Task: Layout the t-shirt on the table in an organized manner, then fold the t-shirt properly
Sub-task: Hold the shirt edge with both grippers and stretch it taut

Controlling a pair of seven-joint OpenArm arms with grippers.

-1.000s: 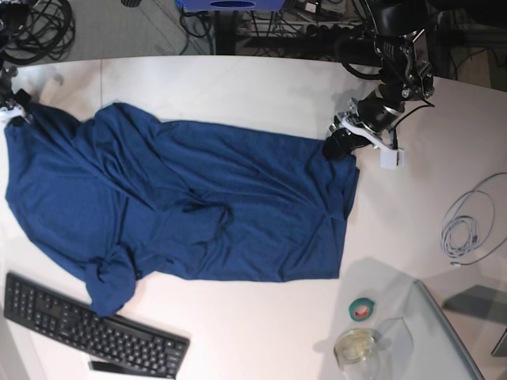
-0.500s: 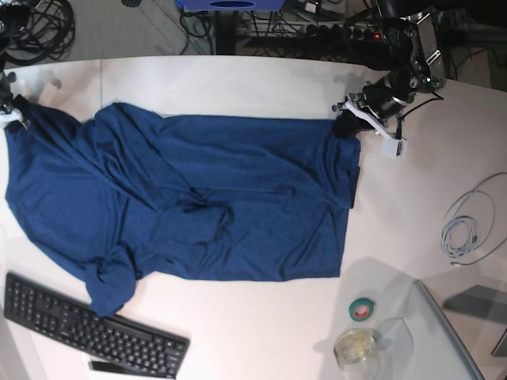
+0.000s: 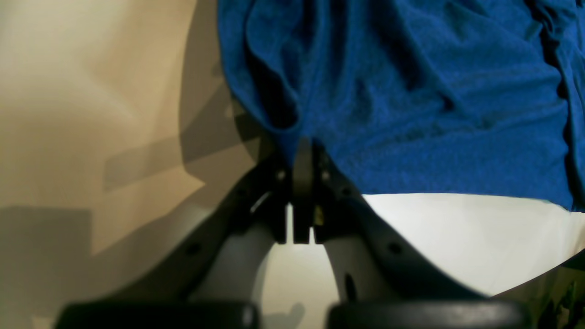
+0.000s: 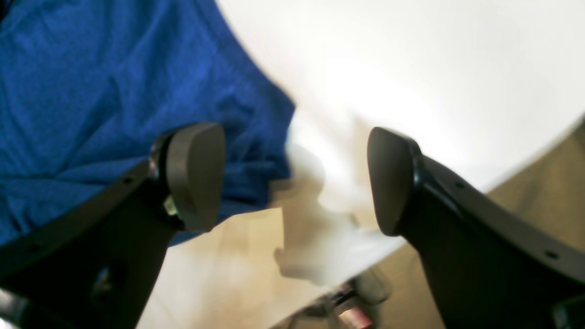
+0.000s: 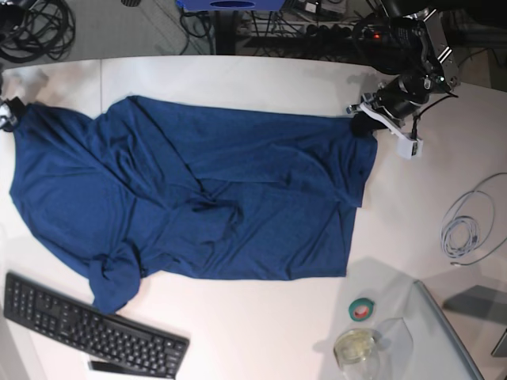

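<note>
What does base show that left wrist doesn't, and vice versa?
Only base: the whole plain dark navy-blue cloth t-shirt spread but wrinkled, a black keyboard, a grey coiled cable, a green tape roll.
Only left wrist: the left pincer seen close, jaws shut on the t-shirt's edge.
Both: the navy cloth, the white smooth table, and the left arm at the shirt's corner.

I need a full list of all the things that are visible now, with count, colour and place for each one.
t-shirt: one, dark blue, spread creased over the table's middle and left.
table: one, white.
keyboard: one, black, near-left corner.
tape roll: one, green, near edge, right of centre.
glass jar: one, clear, below the tape roll.
cable: one, grey, coiled at right.
left pincer: one, black, shut on the t-shirt's far right corner.
right pincer: one, black, open beside the t-shirt's edge.
</note>
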